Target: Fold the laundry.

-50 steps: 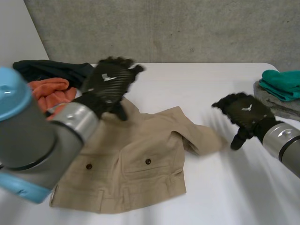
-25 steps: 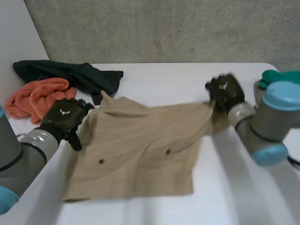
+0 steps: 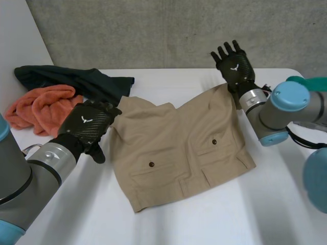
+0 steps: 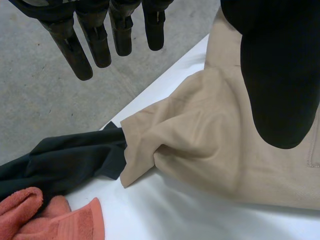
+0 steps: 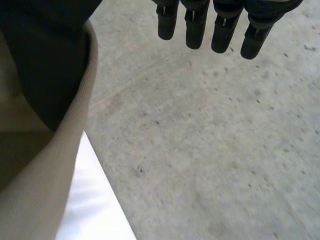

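Tan shorts (image 3: pixel 179 148) lie spread flat in the middle of the white table (image 3: pixel 168 84), pockets and buttons up. My left hand (image 3: pixel 84 126) is held above their left edge, open; in the left wrist view its straight fingers (image 4: pixel 95 35) stand apart from the thumb, which hovers over the tan cloth (image 4: pixel 200 135). My right hand (image 3: pixel 234 65) is raised over the shorts' far right corner, fingers spread and open. In the right wrist view a hem of the shorts (image 5: pixel 45 190) runs along the thumb (image 5: pixel 50 60), between thumb and fingers (image 5: pixel 222 25).
A dark garment (image 3: pixel 76 81) and an orange towel (image 3: pixel 41 104) are heaped at the table's far left, close to my left hand; they also show beyond the shorts, dark garment (image 4: pixel 55 165) and orange towel (image 4: pixel 60 222). Teal cloth (image 3: pixel 311 81) sits at the right edge.
The shorts were dragged right and spread out flat. My right hand went to their far right corner, then lifted with fingers spread. My left hand dropped toward the left edge.
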`<state>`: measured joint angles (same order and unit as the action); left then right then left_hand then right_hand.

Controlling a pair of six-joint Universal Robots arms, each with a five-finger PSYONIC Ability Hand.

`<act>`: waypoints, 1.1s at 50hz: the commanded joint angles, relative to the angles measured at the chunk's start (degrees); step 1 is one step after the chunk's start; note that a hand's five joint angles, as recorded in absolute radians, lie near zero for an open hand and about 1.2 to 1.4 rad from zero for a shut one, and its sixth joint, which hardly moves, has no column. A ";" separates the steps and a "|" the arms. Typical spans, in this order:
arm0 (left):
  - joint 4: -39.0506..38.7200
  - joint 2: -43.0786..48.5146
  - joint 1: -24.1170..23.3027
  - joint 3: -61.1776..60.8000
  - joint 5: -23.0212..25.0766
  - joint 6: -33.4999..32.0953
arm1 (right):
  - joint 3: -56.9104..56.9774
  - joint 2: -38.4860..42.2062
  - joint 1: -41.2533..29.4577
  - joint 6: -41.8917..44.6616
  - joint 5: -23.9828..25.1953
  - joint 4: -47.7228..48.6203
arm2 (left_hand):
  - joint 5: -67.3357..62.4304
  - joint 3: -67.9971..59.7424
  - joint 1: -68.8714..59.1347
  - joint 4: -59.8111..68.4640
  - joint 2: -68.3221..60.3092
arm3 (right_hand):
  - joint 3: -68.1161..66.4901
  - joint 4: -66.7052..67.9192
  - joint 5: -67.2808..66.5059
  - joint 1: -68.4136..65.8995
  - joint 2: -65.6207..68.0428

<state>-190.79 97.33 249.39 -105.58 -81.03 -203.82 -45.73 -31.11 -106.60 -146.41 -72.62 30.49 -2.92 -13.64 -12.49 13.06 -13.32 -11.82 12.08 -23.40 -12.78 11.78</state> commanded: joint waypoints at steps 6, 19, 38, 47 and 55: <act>0.68 0.94 -0.65 -0.41 0.35 -0.52 | -24.40 -29.43 4.56 -2.57 -3.15 -18.08 | -1.84 -1.11 -2.27 1.70 -1.44 | 1.82 -2.08 23.40 2.78 -1.78; 0.60 2.07 -3.99 -4.72 3.07 -2.36 | -36.88 -36.30 9.39 -2.39 -4.73 -39.46 | -2.17 -1.45 -2.60 2.03 -1.78 | 1.82 -2.08 23.40 2.78 -1.78; 0.24 10.25 -4.17 -2.96 4.39 -9.40 | -44.61 -44.91 15.90 5.86 -2.36 -47.08 | -11.42 -10.70 -11.85 11.28 -11.02 | 1.82 -2.08 23.40 2.78 -1.78; 0.07 10.78 -5.31 -2.79 4.48 -9.22 | -54.11 -44.47 15.55 4.82 3.00 -39.29 | -20.00 -19.28 -20.43 19.86 -19.60 | -7.34 7.08 14.24 -6.38 7.38; -0.02 12.62 -6.72 -1.91 4.39 -9.22 | -56.75 -38.59 14.14 1.48 4.58 -29.35 | -33.61 -32.89 -34.04 33.47 -33.21 | -7.85 7.60 13.73 -6.90 7.89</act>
<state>-190.76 108.68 243.67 -108.16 -76.59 -213.06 -101.24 -74.10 -91.37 -142.66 -68.99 -5.51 -23.13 -33.31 -33.79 33.25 -33.32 -16.07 15.99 -23.40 -15.25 15.67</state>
